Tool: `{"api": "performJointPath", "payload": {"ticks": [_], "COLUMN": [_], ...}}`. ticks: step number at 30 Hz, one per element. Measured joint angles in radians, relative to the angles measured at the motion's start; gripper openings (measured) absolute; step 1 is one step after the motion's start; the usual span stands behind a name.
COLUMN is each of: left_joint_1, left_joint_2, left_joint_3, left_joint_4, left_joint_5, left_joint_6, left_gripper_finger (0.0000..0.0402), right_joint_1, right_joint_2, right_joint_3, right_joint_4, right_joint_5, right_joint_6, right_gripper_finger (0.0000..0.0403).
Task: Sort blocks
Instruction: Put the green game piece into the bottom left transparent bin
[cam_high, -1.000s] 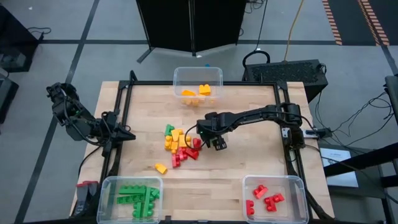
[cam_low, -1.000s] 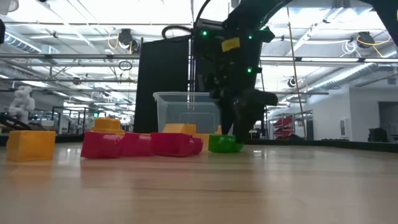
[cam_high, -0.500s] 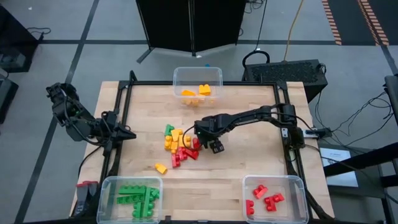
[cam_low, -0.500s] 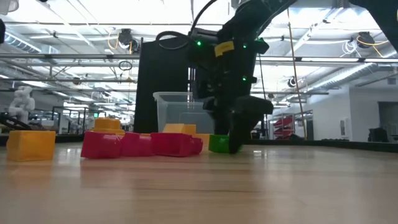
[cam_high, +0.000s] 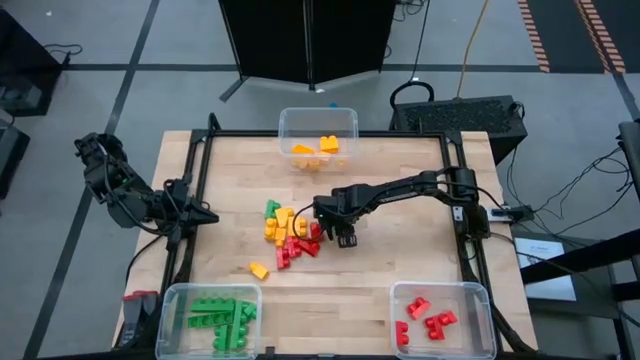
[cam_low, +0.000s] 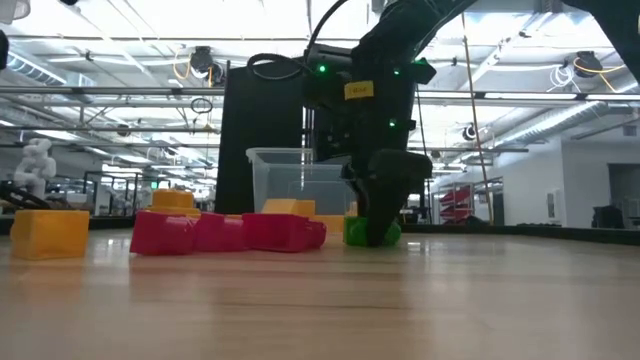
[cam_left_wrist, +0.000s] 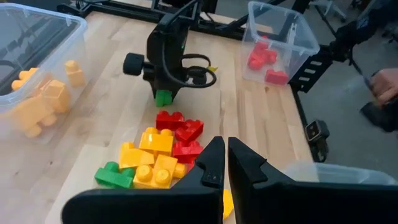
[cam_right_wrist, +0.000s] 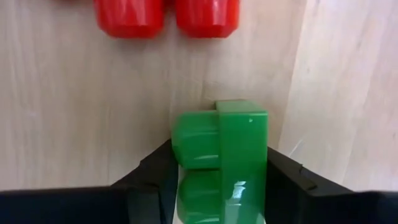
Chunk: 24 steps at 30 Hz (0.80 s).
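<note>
A small green block (cam_right_wrist: 221, 155) sits on the table just right of the pile of red, yellow and green blocks (cam_high: 287, 232). My right gripper (cam_high: 345, 238) stands over it, pointing down, shut on it; the low view shows the green block (cam_low: 372, 233) under the fingers. One red block lies just beyond it. One yellow block (cam_high: 259, 270) lies alone nearer the front. My left gripper (cam_left_wrist: 225, 163) is shut and holds nothing, raised at the table's left edge (cam_high: 200, 215). My right gripper pinches the green block between its two fingers, one on each opposite side (cam_right_wrist: 181, 163). The fingers come from above, pointing almost straight down. The block stands on the table, studs sideways.
Three clear bins stand at the edges: one with yellow blocks at the far edge (cam_high: 345, 118), one with green blocks at the near left (cam_high: 172, 318), one with red blocks at the near right (cam_high: 470, 300). Bare wood lies right of the pile.
My right gripper has sunk a little onto the green block, rolled about its own line, and shut its fingers on the block's sides. The block has stayed on the table.
</note>
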Motion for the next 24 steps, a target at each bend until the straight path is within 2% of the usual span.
{"api": "performJointPath", "payload": {"ticks": [11, 17, 24], "left_joint_1": [0.000, 0.000, 0.000], "left_joint_2": [0.000, 0.000, -0.001], "left_joint_3": [0.000, 0.000, 0.000], "left_joint_4": [-0.010, -0.017, -0.025], "left_joint_5": [0.000, 0.001, 0.002], "left_joint_6": [0.001, 0.001, 0.003], "left_gripper_finger": [0.0003, 0.0003, 0.0003], "right_joint_1": [0.006, 0.052, 0.144], "right_joint_2": [-0.219, -0.332, -0.317], "right_joint_3": [-0.002, 0.001, 0.002], "right_joint_4": [0.142, 0.518, 0.939], "right_joint_5": [0.006, 0.013, 0.084], "right_joint_6": [0.235, 0.389, 0.398], "right_gripper_finger": [0.0153, 0.0153, 0.0153]}}
